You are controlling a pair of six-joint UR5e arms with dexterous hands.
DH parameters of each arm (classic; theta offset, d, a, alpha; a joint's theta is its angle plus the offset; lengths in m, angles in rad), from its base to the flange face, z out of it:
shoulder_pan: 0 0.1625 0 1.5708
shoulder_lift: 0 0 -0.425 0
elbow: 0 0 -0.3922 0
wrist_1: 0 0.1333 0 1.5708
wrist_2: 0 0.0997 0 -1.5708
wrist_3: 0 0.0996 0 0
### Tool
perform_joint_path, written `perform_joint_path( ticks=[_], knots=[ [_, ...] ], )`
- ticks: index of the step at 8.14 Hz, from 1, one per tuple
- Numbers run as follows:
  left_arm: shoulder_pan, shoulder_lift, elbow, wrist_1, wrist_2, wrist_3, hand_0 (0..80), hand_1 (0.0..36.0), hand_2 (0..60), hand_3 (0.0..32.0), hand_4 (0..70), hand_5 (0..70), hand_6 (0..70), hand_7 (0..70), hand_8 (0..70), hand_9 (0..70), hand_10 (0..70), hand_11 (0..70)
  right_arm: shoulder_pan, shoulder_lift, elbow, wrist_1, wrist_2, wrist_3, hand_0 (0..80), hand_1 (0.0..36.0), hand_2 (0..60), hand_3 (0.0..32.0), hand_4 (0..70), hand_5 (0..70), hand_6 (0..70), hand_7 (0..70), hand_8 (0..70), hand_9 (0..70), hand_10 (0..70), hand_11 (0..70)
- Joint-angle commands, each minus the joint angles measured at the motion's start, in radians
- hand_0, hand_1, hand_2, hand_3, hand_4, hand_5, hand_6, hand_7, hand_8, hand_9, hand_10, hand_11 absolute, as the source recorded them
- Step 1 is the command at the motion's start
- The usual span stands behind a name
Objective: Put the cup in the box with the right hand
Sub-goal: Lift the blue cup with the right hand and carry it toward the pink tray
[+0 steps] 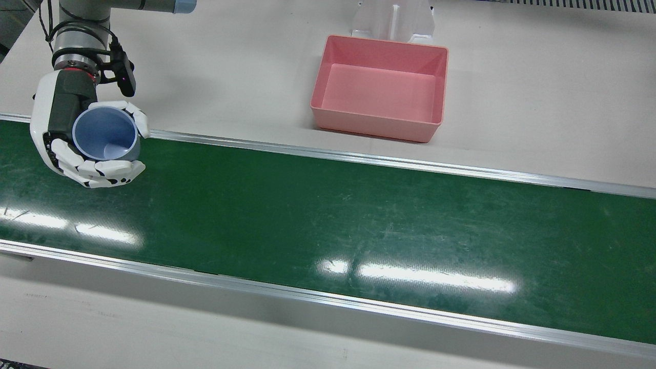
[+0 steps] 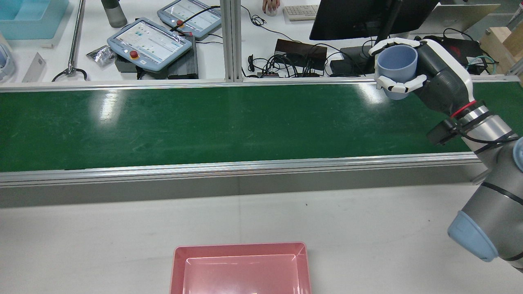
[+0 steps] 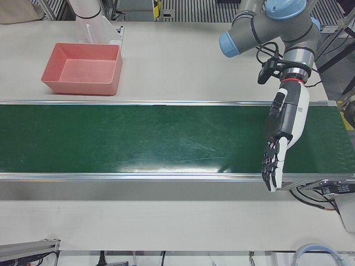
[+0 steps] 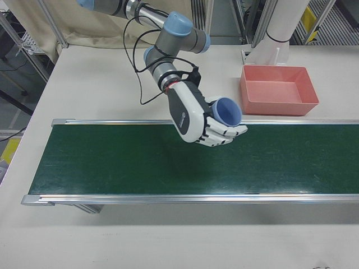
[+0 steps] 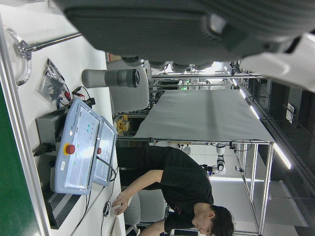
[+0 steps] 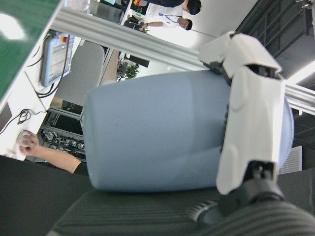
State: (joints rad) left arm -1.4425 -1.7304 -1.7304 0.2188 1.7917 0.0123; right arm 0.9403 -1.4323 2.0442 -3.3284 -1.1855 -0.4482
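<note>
Upright, the cup (image 1: 106, 135) sits wrapped inside the right robot hand (image 1: 82, 134).

Pale blue plastic cup (image 1: 106, 135), smooth-walled, empty, mouth upward, wrapped by the right hand (image 1: 82, 134), raised above the green conveyor belt (image 1: 328, 220). Pink rectangular box (image 1: 380, 87), open-topped, empty, flat on the white table just beside the belt's rail, well apart from the cup.

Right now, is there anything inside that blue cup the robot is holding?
Empty: the front view looks into the cup held by the right hand, showing only its bare bottom.
</note>
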Motion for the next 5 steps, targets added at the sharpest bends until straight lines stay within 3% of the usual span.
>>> perform_joint_path(
  ticks=[1,2,5],
  knots=[
    [0.001,0.000,-0.002,0.001,0.000,0.000,0.0,0.0,0.0,0.0,0.0,0.0,0.0,0.0,0.0,0.0,0.0,0.0,-0.273,0.084,0.221,-0.129,0.099,-0.114,65.9,36.0,60.0,0.0,11.6,28.9,49.1,70.0,70.0,70.0,56.9,70.0],
    [-0.001,0.000,-0.002,0.001,0.000,0.000,0.0,0.0,0.0,0.0,0.0,0.0,0.0,0.0,0.0,0.0,0.0,0.0,-0.398,0.092,0.256,-0.128,0.157,-0.185,76.8,36.0,60.0,0.0,11.6,28.8,49.1,70.0,70.0,70.0,57.3,70.0],
    [0.001,0.000,0.000,0.001,0.000,0.000,0.0,0.0,0.0,0.0,0.0,0.0,0.0,0.0,0.0,0.0,0.0,0.0,-0.631,0.110,0.255,-0.120,0.226,-0.325,80.0,36.0,60.0,0.0,15.5,26.7,47.6,70.0,70.0,70.0,54.6,70.0]
  ],
)
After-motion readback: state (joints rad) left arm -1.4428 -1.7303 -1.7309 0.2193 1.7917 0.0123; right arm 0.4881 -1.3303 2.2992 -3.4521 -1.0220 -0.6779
